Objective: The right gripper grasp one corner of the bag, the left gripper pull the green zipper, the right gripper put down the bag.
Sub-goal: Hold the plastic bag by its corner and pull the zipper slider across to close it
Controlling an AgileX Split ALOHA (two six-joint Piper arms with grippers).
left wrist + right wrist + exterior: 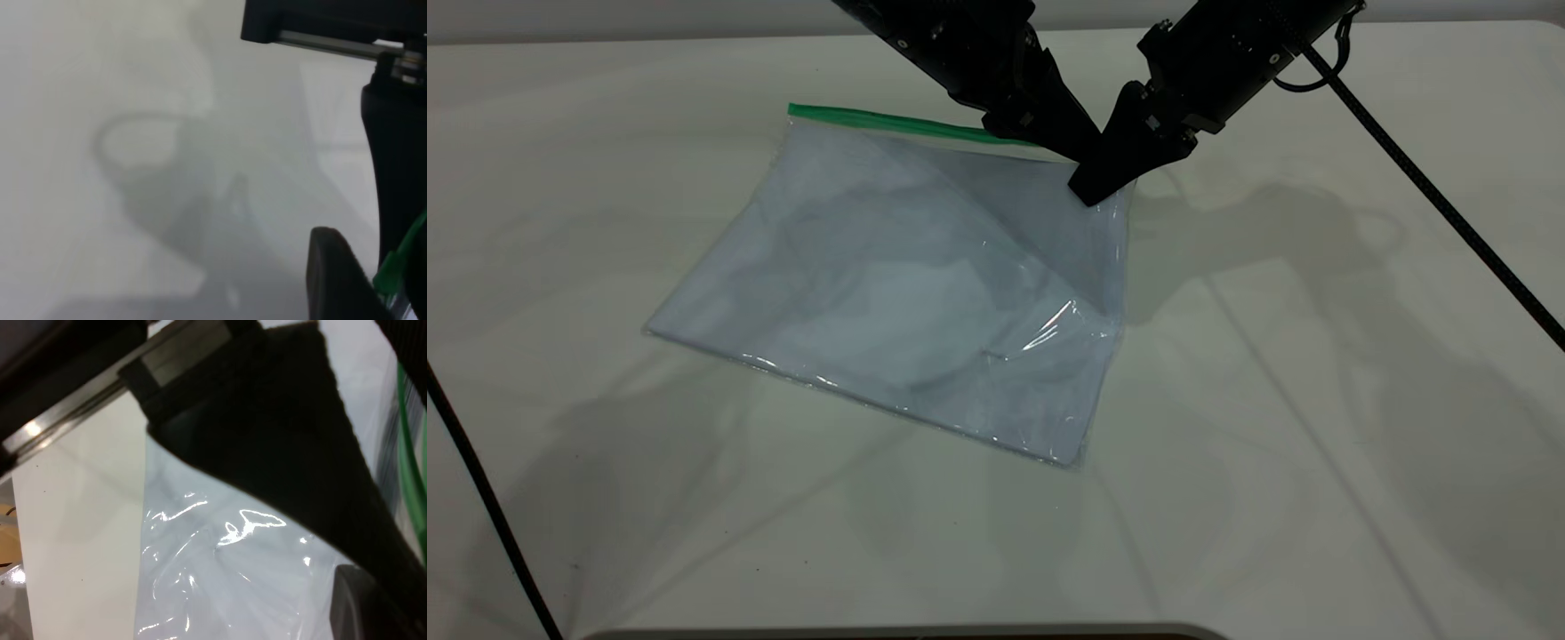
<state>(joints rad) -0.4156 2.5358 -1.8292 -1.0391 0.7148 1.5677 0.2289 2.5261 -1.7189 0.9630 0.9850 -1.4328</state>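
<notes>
**Both pincers meet at the bag's green-edged corner**

The white desk (1316, 444) fills the exterior view, and its near edge and the arms' upper parts are cut off by the frame. On it lies the bag (889, 293), a large clear pouch with pale sheets showing through; its near edge rests on the desk while the far right side rises toward the pincers. The green zipper (871, 118) runs along the far edge, and its right end disappears behind the left pincer (1080, 149).

The right pincer (1089, 188) comes down from the upper right, its tips closed on the corner of the bag (1116, 191), which it holds lifted. The left pincer's tip sits just beside it, on the zipper line. In the left wrist view a bit of green strip (390, 270) lies between that pincer's dark fingers (333, 273), which are still closing around it, though the slider itself cannot be made out. The right wrist view is mostly blocked by a black finger (280, 447), with glossy plastic beyond.
</notes>
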